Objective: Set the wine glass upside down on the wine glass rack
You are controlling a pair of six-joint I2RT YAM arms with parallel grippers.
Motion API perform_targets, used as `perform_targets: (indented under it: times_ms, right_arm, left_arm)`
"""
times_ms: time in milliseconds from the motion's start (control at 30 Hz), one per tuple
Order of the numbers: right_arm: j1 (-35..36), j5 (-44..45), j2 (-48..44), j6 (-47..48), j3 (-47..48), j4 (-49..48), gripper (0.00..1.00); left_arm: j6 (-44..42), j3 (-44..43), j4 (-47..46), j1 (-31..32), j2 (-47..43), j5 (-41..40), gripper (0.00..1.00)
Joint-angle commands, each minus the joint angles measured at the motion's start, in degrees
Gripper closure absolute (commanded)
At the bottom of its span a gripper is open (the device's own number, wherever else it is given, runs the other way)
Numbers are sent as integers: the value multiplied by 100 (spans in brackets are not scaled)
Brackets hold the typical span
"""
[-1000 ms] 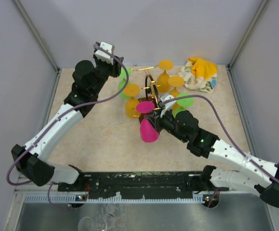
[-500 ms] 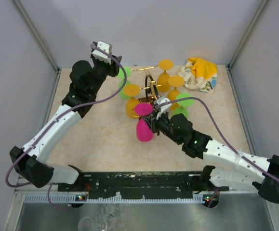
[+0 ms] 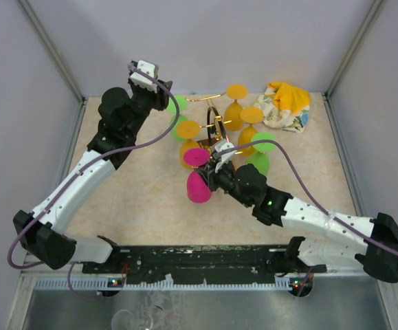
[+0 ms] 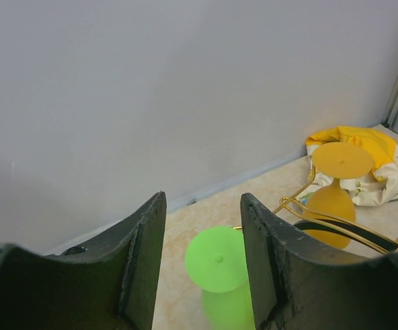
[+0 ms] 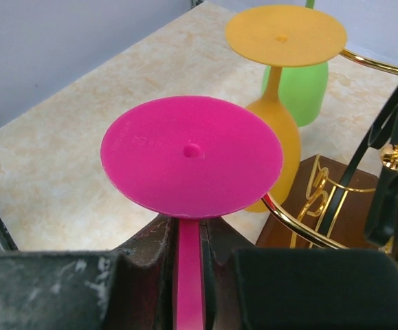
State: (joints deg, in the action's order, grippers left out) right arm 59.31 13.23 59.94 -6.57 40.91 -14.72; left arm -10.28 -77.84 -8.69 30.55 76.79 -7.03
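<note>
R tool (image 5: 188, 240) clamped on stem of wine glass (image 5: 192, 155). The glass is opaque magenta w/ a flat round foot, foot up, bowl below. Foot sits just past tool tips, its edge beside a gold arm of wine glass rack (image 5: 302, 223). L tool (image 4: 203, 206) has fingers apart, empty, above green glass (image 4: 218, 265) nr back wall.

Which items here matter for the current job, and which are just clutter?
Job: pink glass, rack, right gripper shut on the glass stem.
Just there: orange glasses, green glasses at the rack, crumpled cloth in the back corner.
</note>
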Motion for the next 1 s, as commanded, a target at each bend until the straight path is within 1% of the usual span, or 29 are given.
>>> perform_targets:
  times_ms: [0, 200, 467, 600, 767, 967]
  right_arm:
    - [199, -161, 118, 99, 251, -567, 100]
    - [314, -347, 179, 132, 240, -829, 100]
    - [436, -373, -29, 202, 130, -674, 100]
    - [450, -145, 22, 330, -14, -804, 100]
    - [459, 170, 123, 637, -309, -1418, 100]
    - [472, 139, 160, 915, -526, -1932, 100]
  left_arm:
    - [41, 78, -209, -56, -177, 86, 46]
    - [93, 120, -221, -75, -155, 153, 46]
    - [102, 159, -226, -100, -164, 162, 45]
    - [127, 181, -238, -109, -160, 184, 44]
    - [148, 211, -256, -120, -161, 211, 44]
    - [149, 260, -296, -149, -174, 204, 44]
